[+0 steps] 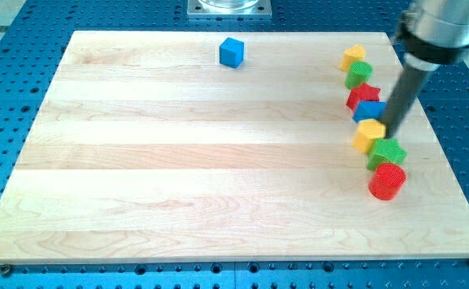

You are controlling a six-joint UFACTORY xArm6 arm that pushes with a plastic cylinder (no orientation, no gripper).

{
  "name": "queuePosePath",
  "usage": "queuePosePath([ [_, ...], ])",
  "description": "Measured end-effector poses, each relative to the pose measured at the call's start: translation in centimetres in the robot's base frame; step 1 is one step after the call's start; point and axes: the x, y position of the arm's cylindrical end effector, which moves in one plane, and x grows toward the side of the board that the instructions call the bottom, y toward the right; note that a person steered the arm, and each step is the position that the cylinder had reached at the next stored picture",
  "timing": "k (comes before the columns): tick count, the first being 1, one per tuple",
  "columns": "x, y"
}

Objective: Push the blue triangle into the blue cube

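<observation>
The blue cube (231, 52) sits alone near the view's top, left of centre on the wooden board (178, 160). The blue triangle (369, 111) lies in a column of blocks at the view's right, between a red block above it and a yellow block below it. My dark rod comes down from the view's top right, and my tip (391, 126) rests right at the blue triangle's right side, touching or nearly touching it.
The column at the view's right holds, from top to bottom, a yellow block (352, 57), a green block (358, 74), a red block (363, 94), the blue triangle, a yellow block (370, 134), a green block (387, 152) and a red cylinder (387, 181).
</observation>
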Motion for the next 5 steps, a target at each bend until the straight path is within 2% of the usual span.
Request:
queuePosePath([
  [1, -1.0, -1.5],
  [2, -1.1, 1.6],
  [3, -3.0, 0.1],
  [4, -5.1, -6.1],
  [5, -8.2, -9.4],
])
